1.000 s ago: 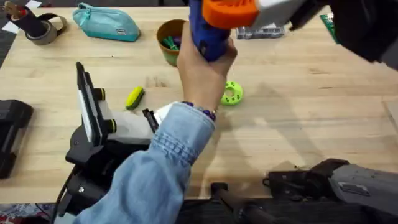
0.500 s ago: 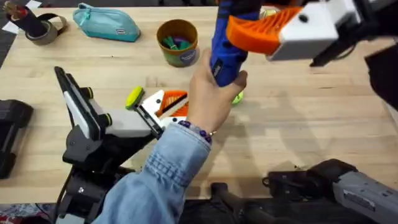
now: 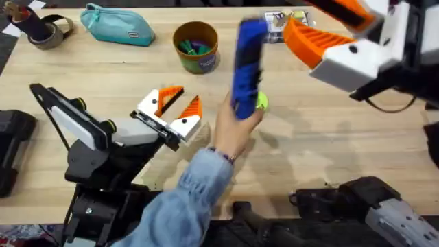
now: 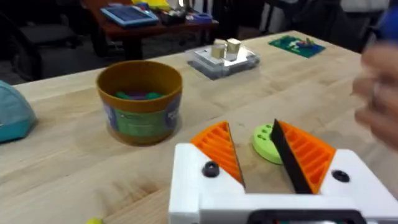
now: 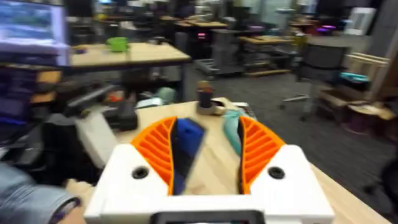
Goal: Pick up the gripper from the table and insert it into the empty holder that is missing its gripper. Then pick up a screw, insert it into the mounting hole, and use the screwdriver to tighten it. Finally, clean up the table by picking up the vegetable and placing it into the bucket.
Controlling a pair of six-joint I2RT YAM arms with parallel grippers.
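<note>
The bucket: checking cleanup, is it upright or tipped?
Upright: the bucket stands on its base on the table, its open rim facing up.

A: Bright blue cylindrical screwdriver point(image 3: 245, 68) in a person's hand point(image 3: 234, 125), sleeve faded blue denim point(image 3: 184, 206).

B: White left gripper point(image 3: 171, 112), 2 orange ribbed pads. Tan-brown round bucket point(image 3: 196, 46), green-and-blue printed label, beside a teal zip pouch point(image 3: 116, 25).
</note>
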